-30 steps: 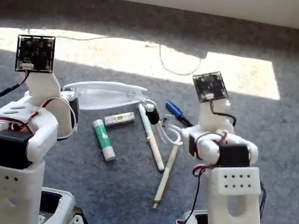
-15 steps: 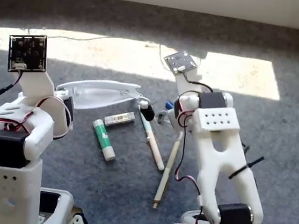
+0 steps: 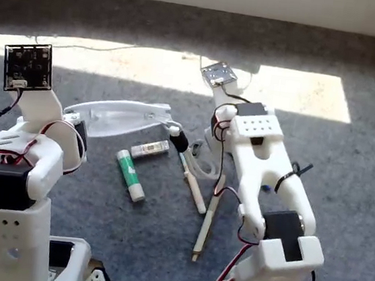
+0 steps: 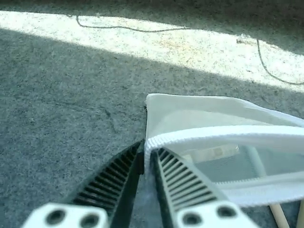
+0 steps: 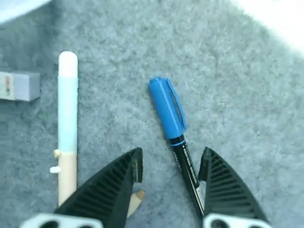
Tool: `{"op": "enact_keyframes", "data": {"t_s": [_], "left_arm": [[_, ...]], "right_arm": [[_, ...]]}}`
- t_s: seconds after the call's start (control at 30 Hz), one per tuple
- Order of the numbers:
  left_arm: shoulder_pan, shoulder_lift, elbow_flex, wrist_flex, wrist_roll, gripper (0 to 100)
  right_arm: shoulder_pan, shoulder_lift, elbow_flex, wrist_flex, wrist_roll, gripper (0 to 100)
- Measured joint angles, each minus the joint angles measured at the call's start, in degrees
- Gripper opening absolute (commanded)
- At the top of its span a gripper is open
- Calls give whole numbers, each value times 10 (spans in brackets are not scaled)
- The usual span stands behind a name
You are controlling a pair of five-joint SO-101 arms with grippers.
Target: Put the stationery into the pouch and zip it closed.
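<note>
On the grey carpet (image 3: 350, 200) lie five pieces of stationery, all five outside the pouch. Pouch (image 3: 119, 116): one, translucent white, zip open, held up in front of the left arm. At its corner the left jaws are closed on the zip edge. Over the blue-capped pen (image 5: 167, 107) the right jaws stand open, one on each side of its black barrel; contact cannot be told. Pens: three, namely the blue-capped one, one pale-blue-and-cream pen (image 3: 191, 180) and one cream pen (image 3: 206, 224), the latter two just beside each other. Green-and-white stick (image 3: 129, 174): one, near the pouch but apart from it. Small white block (image 3: 149, 150): one, between the stick and the pouch
</note>
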Motion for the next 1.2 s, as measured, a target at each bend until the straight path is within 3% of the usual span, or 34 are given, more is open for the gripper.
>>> {"op": "enact_keyframes", "data": {"t_s": [0.43, 0.83, 1.0, 1.2], "left_arm": [[-1, 0, 1, 0, 0, 9], [-1, -4, 5, 0, 0, 10], [-1, -4, 5, 0, 0, 10], [-1, -4, 5, 0, 0, 10]], "right_arm": [[-22, 84, -1, -60, -5, 188], [-12, 113, -11, -64, -5, 118], [-1, 119, -17, -66, 3, 16], [14, 120, -17, -67, 14, 5]]}}
